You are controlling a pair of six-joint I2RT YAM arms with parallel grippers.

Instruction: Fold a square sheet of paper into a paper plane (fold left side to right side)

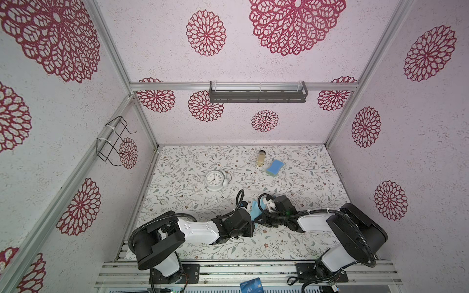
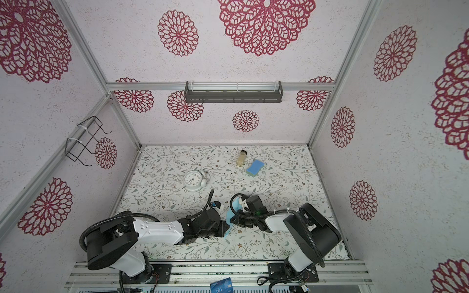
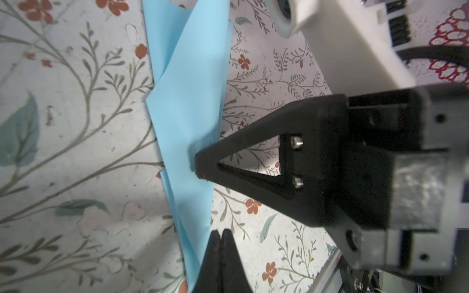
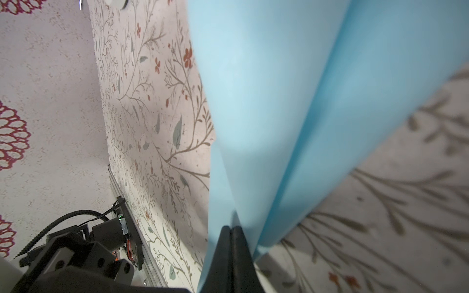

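Observation:
The square sheet of paper is folded into a narrow light blue paper plane (image 1: 254, 212) (image 2: 229, 223), standing on edge near the table's front middle between both grippers. In the left wrist view its creased layers (image 3: 187, 114) run across the floral table. My right gripper (image 4: 231, 228) (image 1: 256, 220) is shut on the paper plane (image 4: 253, 101), its tip pinching a layer partway along. My left gripper (image 3: 221, 232) (image 1: 253, 226) is shut near the plane's near end. The paper lies along one of its fingers, and none shows between the jaws.
A white clock (image 1: 214, 179) lies behind the left arm. A small bottle (image 1: 261, 157) and a blue sponge (image 1: 274, 167) sit at the back. A dark blue card (image 1: 251, 285) lies on the front rail. A wire rack (image 1: 114, 142) and a grey shelf (image 1: 257, 95) hang on the walls.

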